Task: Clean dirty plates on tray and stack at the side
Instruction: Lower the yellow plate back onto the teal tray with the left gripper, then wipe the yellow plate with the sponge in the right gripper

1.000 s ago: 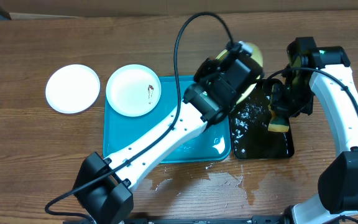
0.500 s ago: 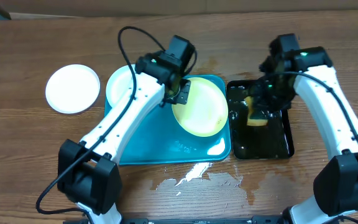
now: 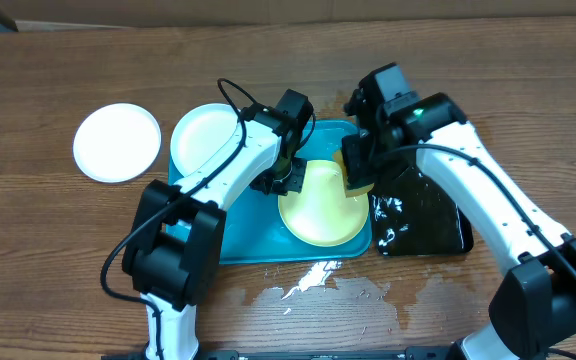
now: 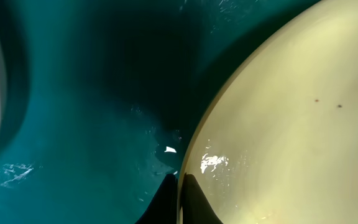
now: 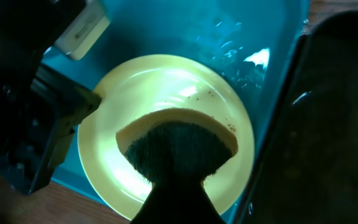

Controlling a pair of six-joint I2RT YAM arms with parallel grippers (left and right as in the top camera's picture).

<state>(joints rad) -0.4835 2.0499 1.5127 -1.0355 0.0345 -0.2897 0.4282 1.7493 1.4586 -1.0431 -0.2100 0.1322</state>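
Observation:
A pale yellow-green plate (image 3: 323, 210) lies in the right part of the turquoise tray (image 3: 233, 235). My left gripper (image 3: 290, 178) is shut on the plate's left rim; the left wrist view shows the rim (image 4: 194, 155) pinched between the jaws (image 4: 180, 202). My right gripper (image 3: 356, 168) is shut on a yellow sponge (image 5: 176, 146), dark scrub side towards the camera, held over the plate (image 5: 160, 87). A white plate (image 3: 206, 140) sits at the tray's far-left corner. Another white plate (image 3: 118, 142) lies on the table to the left.
A black tray (image 3: 433, 220) with wet dark liquid stands right of the turquoise tray, its edge in the right wrist view (image 5: 328, 124). Spilled water (image 3: 318, 280) lies on the wooden table in front of the trays. A box edge runs along the back.
My right gripper has moved left with the sponge from the black tray to over the yellow-green plate. My left gripper has brought the plate lower and nearer in the tray.

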